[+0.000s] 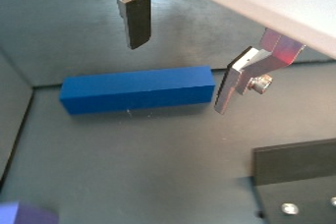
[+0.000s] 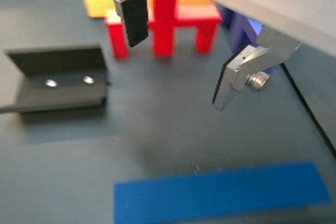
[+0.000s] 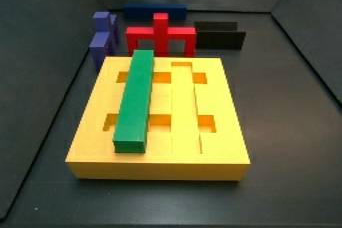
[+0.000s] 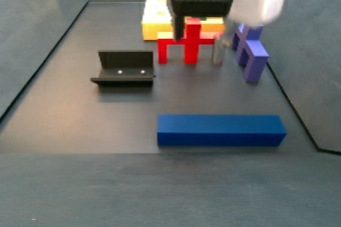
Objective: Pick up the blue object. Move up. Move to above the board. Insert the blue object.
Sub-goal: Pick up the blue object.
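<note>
The blue object (image 1: 138, 90) lies flat on the dark floor, a long saturated blue bar, seen also in a side view (image 4: 220, 129) and at the far end of the bin (image 3: 154, 12). My gripper (image 1: 184, 61) hangs open above the floor beside the bar, with nothing between its fingers (image 1: 136, 22). In a wrist view the gripper (image 2: 182, 56) stands between the blue object (image 2: 217, 194) and a red piece (image 2: 164, 27). In a side view the gripper (image 4: 200, 52) hangs in front of that red piece. The yellow board (image 3: 214, 122) carries a green bar (image 3: 138, 97) in one groove.
A red piece (image 3: 160, 37) stands just behind the board. A purplish-blue stepped block (image 3: 102, 32) sits at the board's corner. The dark fixture (image 4: 124, 69) stands on the floor, apart from the blue bar. Bin walls close in on all sides.
</note>
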